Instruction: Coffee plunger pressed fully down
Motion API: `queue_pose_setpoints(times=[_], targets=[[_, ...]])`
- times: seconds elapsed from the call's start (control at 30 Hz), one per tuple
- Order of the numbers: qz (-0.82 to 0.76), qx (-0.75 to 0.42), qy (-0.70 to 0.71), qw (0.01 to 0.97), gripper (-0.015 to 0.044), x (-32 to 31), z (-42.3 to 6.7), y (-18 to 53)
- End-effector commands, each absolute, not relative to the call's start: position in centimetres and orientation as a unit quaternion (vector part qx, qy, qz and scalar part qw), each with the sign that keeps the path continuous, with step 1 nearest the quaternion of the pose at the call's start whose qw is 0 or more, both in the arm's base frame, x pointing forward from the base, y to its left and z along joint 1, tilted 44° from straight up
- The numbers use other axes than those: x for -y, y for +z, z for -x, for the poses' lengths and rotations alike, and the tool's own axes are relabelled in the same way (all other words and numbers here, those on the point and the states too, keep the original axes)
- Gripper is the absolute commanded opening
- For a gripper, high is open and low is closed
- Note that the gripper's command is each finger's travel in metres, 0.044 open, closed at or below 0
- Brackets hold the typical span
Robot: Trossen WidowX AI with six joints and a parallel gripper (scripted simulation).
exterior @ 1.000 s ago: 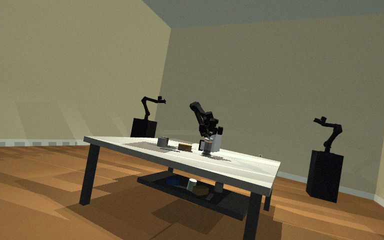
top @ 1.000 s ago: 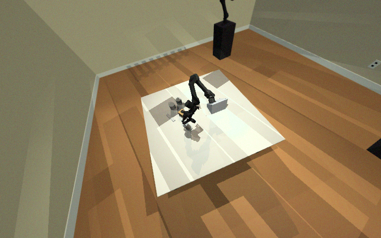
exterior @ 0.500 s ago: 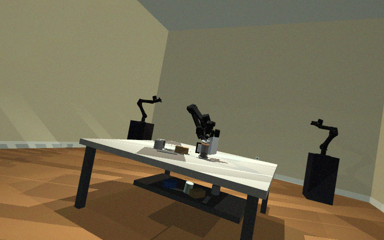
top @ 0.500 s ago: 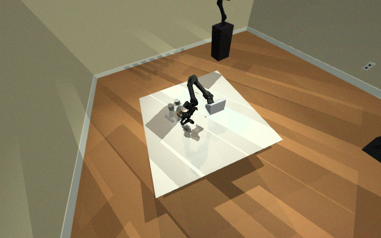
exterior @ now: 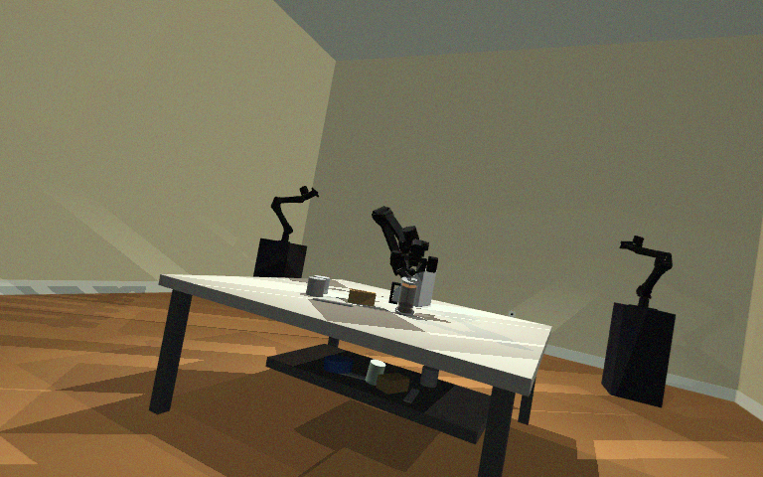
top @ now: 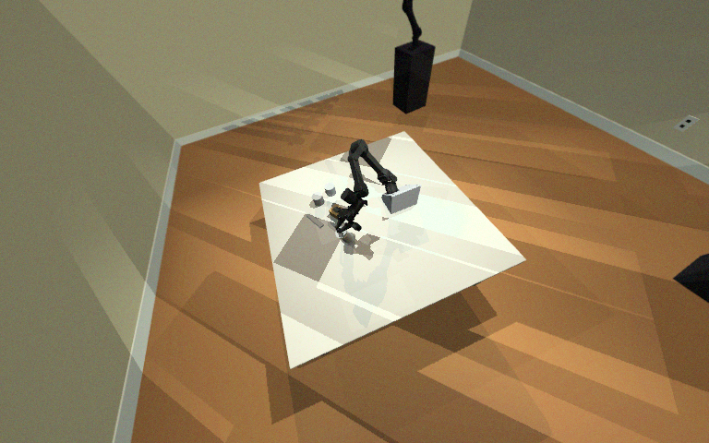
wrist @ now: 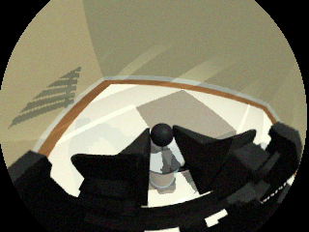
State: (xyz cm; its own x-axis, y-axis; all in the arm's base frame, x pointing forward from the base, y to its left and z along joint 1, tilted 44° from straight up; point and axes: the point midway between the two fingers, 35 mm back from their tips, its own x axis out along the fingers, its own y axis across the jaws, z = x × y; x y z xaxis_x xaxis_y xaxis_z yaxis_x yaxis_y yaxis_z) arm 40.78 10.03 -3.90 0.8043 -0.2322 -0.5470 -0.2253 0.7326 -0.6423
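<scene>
The coffee press (exterior: pixel 406 296) (top: pixel 347 236) stands upright on the white table (exterior: pixel 480 342) (top: pixel 429 257), a glass cylinder with a dark base and handle. Its plunger has a black ball knob (wrist: pixel 161 133) on a thin rod. In the wrist view the knob sits between my two dark fingers, with the pale lid below it. My gripper (wrist: pixel 161 130) (exterior: pixel 409 272) (top: pixel 347 221) points down on top of the press and is shut on the plunger knob.
A grey cup (exterior: pixel 317 285) (top: pixel 318 200), a second cup (top: pixel 330 190), a brown block (exterior: pixel 362 297) and a flat grey bar (top: pixel 314 221) lie left of the press. A white box (exterior: pixel 427 288) (top: pixel 401 198) stands just behind it. Black pedestals with other arms (exterior: pixel 637 348) (exterior: pixel 279 257) stand on the floor.
</scene>
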Motion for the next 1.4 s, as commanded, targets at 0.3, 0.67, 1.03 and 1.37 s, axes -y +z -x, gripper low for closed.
queue_pose_setpoints(times=[0.3,0.67,1.03,1.37], targets=[[0.370,-0.322,-0.005,0.871,0.0112,-9.51,-40.74,-4.47],[0.370,-0.322,-0.005,0.871,0.0112,-9.52,-40.83,-4.49],[0.370,-0.322,-0.005,0.871,0.0112,-9.54,-40.93,-4.51],[0.370,-0.322,-0.005,0.871,0.0112,-9.55,-41.01,-4.52]])
